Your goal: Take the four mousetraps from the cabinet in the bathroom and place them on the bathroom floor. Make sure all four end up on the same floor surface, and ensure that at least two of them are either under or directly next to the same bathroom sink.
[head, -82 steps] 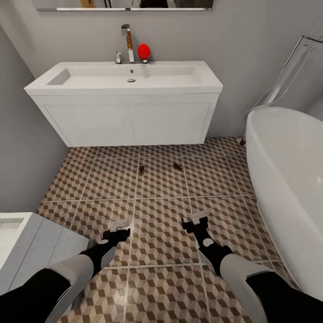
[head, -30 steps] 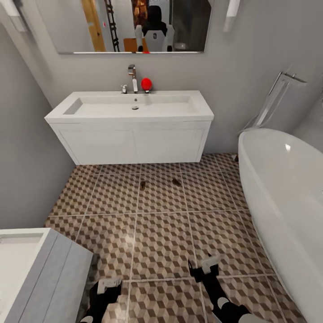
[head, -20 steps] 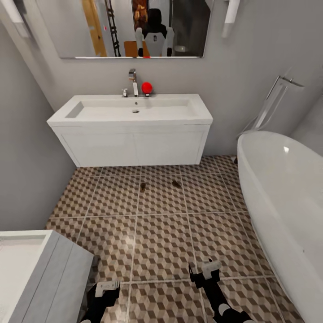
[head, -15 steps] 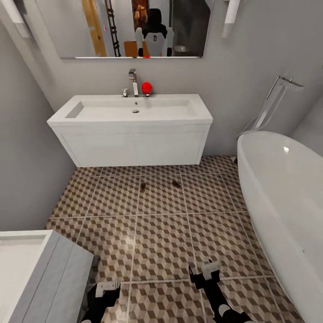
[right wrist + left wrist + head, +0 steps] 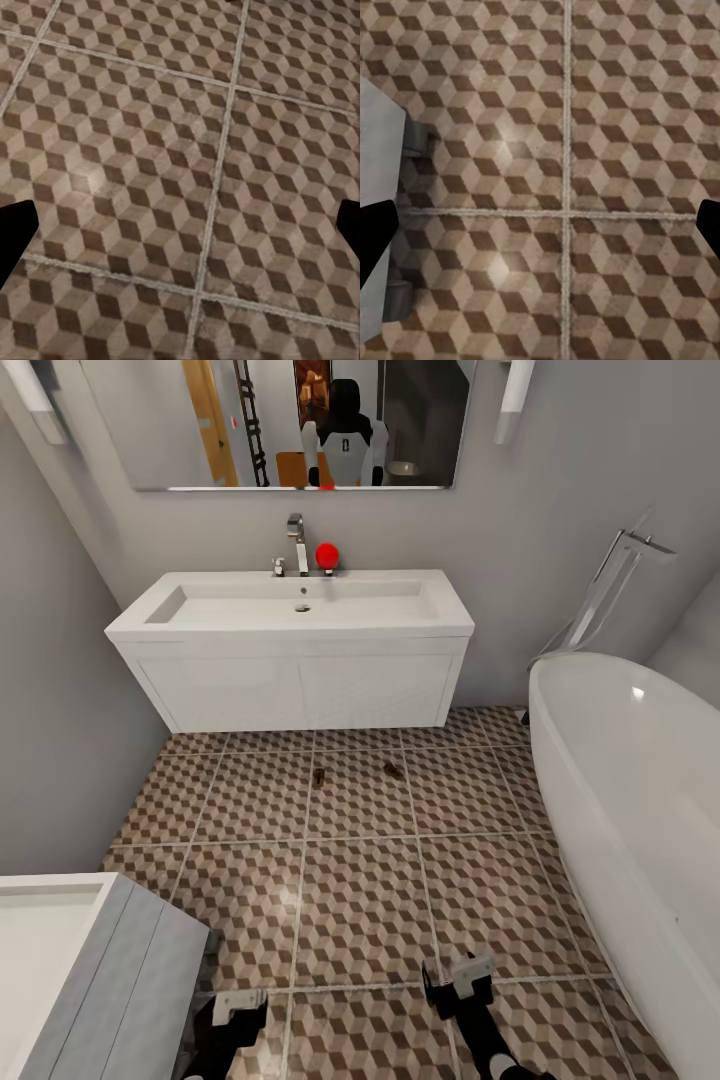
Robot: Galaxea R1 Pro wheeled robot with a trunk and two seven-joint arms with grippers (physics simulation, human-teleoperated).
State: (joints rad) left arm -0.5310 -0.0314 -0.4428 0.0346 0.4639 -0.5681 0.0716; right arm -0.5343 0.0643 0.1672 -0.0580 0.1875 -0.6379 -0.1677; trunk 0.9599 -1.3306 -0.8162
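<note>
Tiled bathroom floor (image 5: 360, 900); two mousetraps (image 5: 318, 777) well ahead of both jaws

Two mousetraps (image 5: 318, 777) on bathroom floor (image 5: 360, 900)

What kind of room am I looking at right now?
A bathroom, by the look of it: a white wall-hung sink with a chrome tap under a mirror, a white bathtub to the right, and a cube-patterned tile floor.
</note>
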